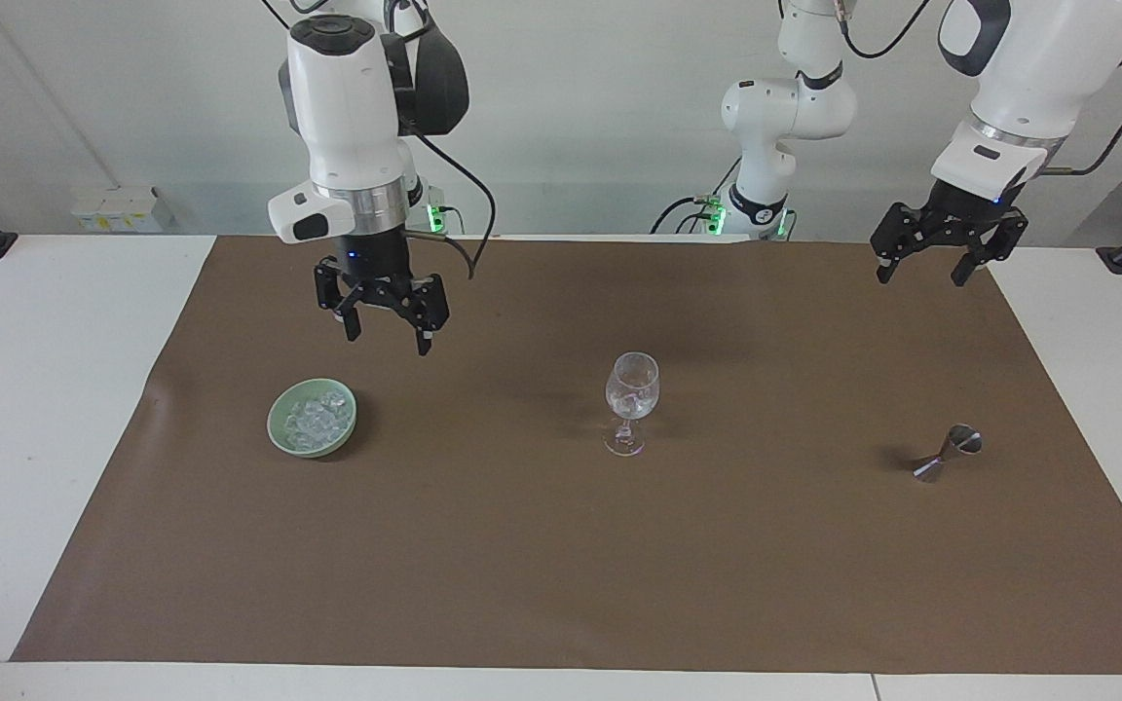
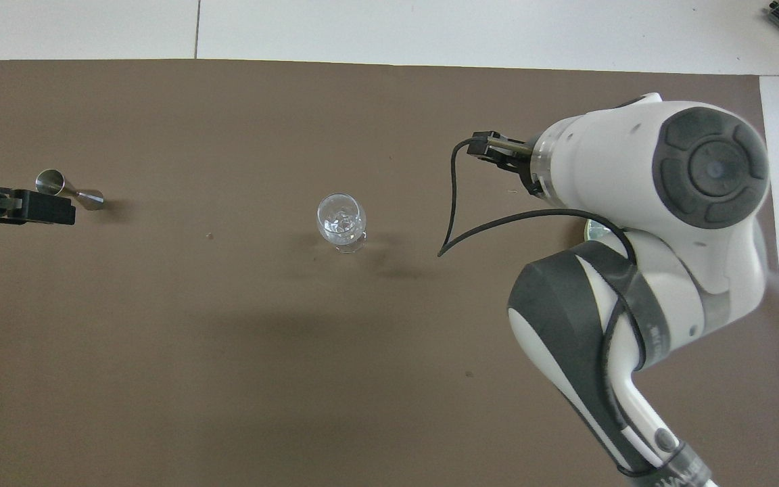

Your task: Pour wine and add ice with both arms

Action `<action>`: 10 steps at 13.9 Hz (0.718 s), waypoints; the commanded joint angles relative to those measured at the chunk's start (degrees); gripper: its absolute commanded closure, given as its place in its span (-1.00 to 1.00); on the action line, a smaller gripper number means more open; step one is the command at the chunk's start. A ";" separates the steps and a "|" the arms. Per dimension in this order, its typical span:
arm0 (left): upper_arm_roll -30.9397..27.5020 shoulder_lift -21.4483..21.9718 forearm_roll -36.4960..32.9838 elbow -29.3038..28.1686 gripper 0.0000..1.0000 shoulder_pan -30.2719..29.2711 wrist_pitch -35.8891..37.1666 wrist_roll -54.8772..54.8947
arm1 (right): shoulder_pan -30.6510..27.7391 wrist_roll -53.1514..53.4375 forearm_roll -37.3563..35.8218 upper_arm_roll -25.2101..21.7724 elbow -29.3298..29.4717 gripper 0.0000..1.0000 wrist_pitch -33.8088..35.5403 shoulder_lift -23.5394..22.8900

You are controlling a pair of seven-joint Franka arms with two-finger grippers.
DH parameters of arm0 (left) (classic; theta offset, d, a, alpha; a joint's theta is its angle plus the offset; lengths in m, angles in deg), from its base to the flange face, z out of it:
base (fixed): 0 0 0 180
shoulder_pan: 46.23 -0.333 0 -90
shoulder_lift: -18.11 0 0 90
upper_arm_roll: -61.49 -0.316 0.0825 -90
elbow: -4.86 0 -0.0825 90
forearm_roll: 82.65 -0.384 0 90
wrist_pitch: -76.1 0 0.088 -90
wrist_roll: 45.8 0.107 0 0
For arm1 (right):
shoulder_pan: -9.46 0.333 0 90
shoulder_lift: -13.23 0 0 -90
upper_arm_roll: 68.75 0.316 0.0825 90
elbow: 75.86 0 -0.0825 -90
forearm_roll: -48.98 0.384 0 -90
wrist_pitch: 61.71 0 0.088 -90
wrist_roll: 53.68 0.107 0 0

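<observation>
Now the right pincer (image 1: 383,312) hangs in the air with its jaws spread wide and nothing between them, over the brown mat (image 1: 561,545) just beside the green bowl (image 1: 312,417), on the side nearer the glass. The ice (image 1: 316,419) sits heaped in that bowl, toward the right arm's end of the worktop (image 1: 45,409). At the mat's middle stands the wine glass (image 1: 631,403), upright, with what look like a few clear chunks already in its cup. Over at the left arm's end, the left pincer (image 1: 947,255) waits high above the mat, also wide open and holding nothing. The steel jigger (image 1: 947,454) lies tipped on its side near that end, apart from everything else.

My read: this is the ice-adding step, with the right arm drawing back from the glass, empty. Next it needs to move on past the bowl, still empty, without nudging the bowl.
</observation>
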 commanded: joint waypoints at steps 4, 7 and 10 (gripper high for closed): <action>-1.80 -4.54 0.61 8.28 -1.00 0.56 6.79 0.92 | -0.19 -11.08 5.88 -7.65 2.02 -1.00 9.92 3.87; -1.89 -4.90 0.61 9.16 -1.00 0.48 6.97 0.83 | -0.54 -16.01 5.89 -11.00 5.36 -1.00 15.90 4.05; -2.15 -5.77 0.61 10.30 -1.00 -0.31 6.88 0.74 | -1.77 -18.05 5.89 -12.84 5.64 -1.00 18.11 5.01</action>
